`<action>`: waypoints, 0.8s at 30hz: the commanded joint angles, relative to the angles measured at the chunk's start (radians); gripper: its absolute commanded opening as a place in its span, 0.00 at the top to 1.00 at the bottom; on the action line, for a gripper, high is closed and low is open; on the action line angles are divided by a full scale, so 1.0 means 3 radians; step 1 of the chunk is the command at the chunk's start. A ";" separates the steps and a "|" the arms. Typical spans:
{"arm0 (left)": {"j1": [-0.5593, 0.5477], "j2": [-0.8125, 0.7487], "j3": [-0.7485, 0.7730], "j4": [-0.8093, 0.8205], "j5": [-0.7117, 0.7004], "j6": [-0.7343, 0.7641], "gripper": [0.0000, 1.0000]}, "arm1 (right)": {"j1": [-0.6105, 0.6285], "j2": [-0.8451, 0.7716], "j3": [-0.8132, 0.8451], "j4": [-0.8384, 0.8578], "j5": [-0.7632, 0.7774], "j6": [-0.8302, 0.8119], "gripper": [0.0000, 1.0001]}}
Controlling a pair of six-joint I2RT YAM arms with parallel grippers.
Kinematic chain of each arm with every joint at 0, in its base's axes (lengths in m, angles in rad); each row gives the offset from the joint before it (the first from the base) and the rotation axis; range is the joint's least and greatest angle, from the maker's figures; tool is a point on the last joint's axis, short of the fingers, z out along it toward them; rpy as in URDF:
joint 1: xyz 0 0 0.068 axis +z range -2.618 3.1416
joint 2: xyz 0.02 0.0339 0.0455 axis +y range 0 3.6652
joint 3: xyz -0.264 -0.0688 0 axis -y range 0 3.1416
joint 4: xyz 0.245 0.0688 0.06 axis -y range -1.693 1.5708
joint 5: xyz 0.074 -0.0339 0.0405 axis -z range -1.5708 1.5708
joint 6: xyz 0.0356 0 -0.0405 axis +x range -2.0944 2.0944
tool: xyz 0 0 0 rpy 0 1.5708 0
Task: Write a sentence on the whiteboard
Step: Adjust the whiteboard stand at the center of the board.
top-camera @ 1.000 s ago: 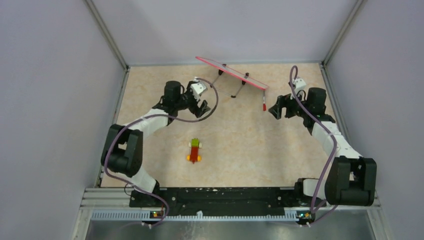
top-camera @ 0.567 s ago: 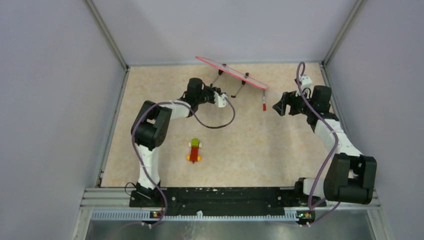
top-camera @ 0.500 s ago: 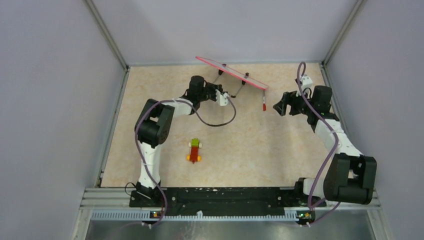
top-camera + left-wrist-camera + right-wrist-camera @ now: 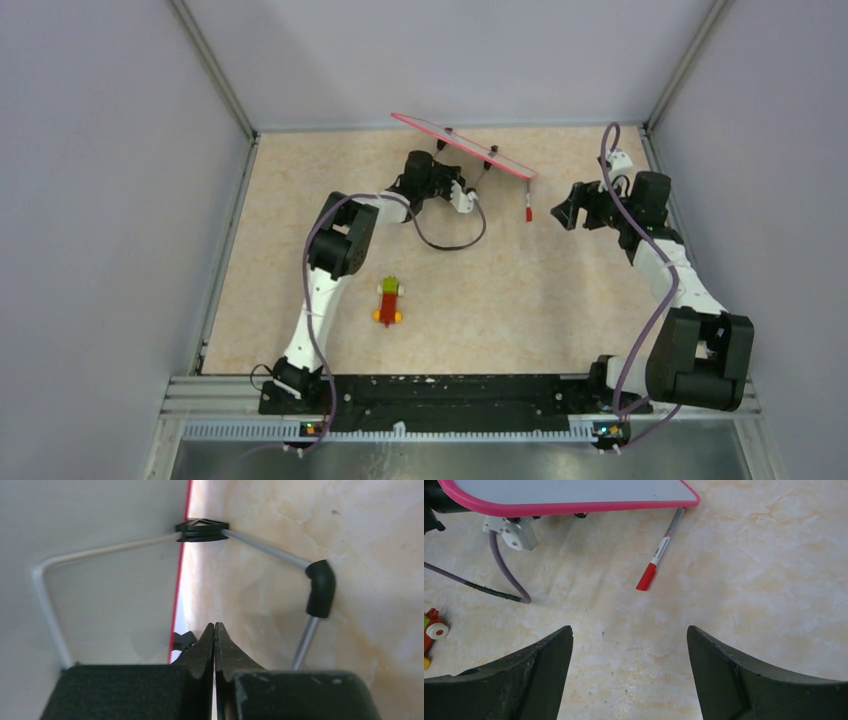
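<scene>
The left gripper is clenched on nothing by the tilted, pink-framed white whiteboard, whose face is edge-on and unreadable. The right gripper gapes wide. The tail of the red-capped white marker is hidden under the board's corner.

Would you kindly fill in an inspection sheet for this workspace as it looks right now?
Surface: beige marbled table, a few dark specks.
Job's things: whiteboard on wire legs, no writing visible; red-capped marker lying by its corner.
Clutter: small colourful toy.
Grippers: left gripper shut, empty, beside one leg; right gripper open, short of the marker.
Cables: purple cable looping low near the board.
Surroundings: plain grey walls.
</scene>
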 commanded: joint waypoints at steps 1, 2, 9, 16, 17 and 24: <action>-0.0015 0.0221 0.0285 0.0093 -0.0127 -0.0026 1.00 | -0.0037 -0.0117 -0.0030 0.0150 -0.0099 0.0012 0.19; -0.0012 0.0266 0.0349 0.0099 -0.0142 -0.0068 1.00 | -0.0041 -0.0116 -0.0035 0.0149 -0.0099 0.0016 0.19; -0.0021 0.0463 0.0673 0.0114 -0.0160 -0.0213 1.00 | -0.0052 -0.0095 -0.0074 0.0248 -0.0134 0.0008 0.19; -0.0022 0.0664 0.1004 0.0026 -0.0112 -0.0229 1.00 | -0.0053 -0.0075 -0.0091 0.0254 -0.0128 -0.0009 0.19; -0.0025 0.0725 0.1068 0.0019 -0.0116 -0.0225 1.00 | -0.0053 -0.0074 -0.0095 0.0256 -0.0128 -0.0009 0.19; -0.0040 0.1025 0.1399 0.0097 -0.0193 -0.0193 1.00 | -0.0058 -0.0070 -0.0108 0.0238 -0.0173 -0.0019 0.19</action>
